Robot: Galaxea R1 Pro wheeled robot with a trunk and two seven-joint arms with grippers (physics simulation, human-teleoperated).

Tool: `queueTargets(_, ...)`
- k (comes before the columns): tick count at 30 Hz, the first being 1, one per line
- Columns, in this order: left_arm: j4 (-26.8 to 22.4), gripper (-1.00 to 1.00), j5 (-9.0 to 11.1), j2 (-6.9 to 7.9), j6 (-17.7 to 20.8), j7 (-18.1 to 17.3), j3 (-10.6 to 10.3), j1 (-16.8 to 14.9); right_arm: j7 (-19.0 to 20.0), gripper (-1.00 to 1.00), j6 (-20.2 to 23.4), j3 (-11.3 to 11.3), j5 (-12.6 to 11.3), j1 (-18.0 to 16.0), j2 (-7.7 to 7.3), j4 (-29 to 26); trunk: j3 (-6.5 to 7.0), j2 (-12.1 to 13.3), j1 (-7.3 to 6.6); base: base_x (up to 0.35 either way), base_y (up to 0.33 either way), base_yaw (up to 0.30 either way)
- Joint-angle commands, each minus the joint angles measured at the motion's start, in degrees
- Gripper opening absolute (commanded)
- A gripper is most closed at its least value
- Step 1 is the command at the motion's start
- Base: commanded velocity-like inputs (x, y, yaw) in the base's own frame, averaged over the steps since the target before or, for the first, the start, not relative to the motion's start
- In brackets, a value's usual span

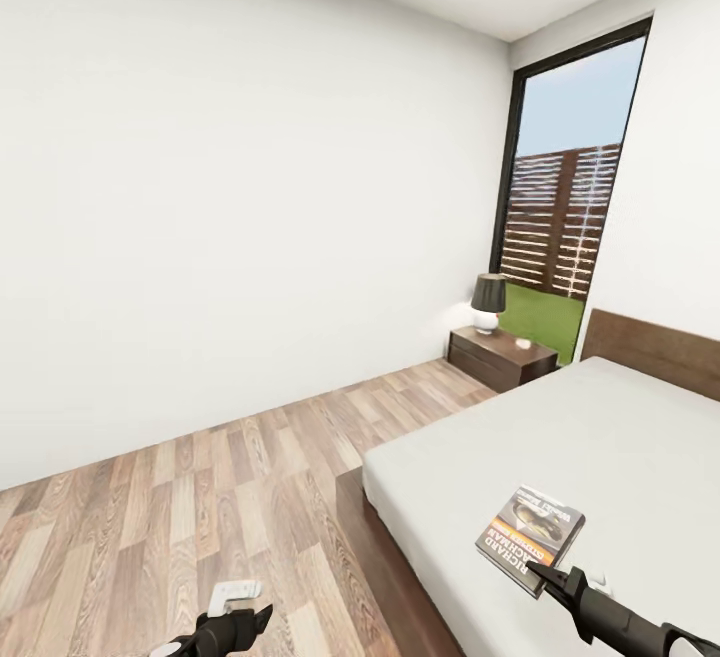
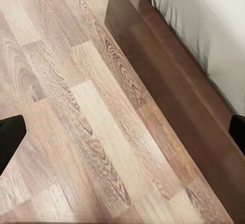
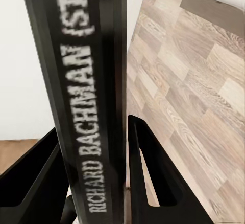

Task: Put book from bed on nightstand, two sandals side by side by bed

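My right gripper (image 1: 548,575) is shut on the book (image 1: 530,535), pinching its lower edge. The dark cover with the orange band tilts up over the near corner of the bed (image 1: 600,427). In the right wrist view the book's spine (image 3: 87,96), lettered "RICHARD BACHMAN", stands between the two black fingers (image 3: 153,183). A dark-brown nightstand (image 1: 500,357) stands by the headboard at the far side. My left gripper (image 1: 245,625) hangs open low over the wood floor, near the bed's frame (image 2: 168,75); its fingertips (image 2: 10,137) are wide apart. The two sandals are out of view.
A lamp (image 1: 488,302) with a dark shade and a small white object (image 1: 521,344) sit on the nightstand's top. A tall dark-framed window (image 1: 560,187) is behind it. A white wall (image 1: 250,187) runs along the left, with wood-plank floor (image 1: 200,507) between it and the bed.
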Motion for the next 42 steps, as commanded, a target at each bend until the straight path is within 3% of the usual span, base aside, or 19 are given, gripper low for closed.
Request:
queueTargets(1, 0.1, 1.00, 0.6, 0.00, -0.2, -0.2, -0.5, -0.1, 0.1, -1.00, 0.5, 0.2, -0.7, -0.1, -0.04, 0.0, -0.14, -0.1, 0.02, 0.000, 0.000, 0.181)
queueTargets(42, 0.1, 1.00, 0.6, 0.00, -0.2, -0.2, -0.5, -0.1, 0.1, -1.00, 0.5, 0.2, -0.7, -0.1, -0.04, 0.0, -3.05, -0.1, 0.02, 0.000, 0.000, 0.187)
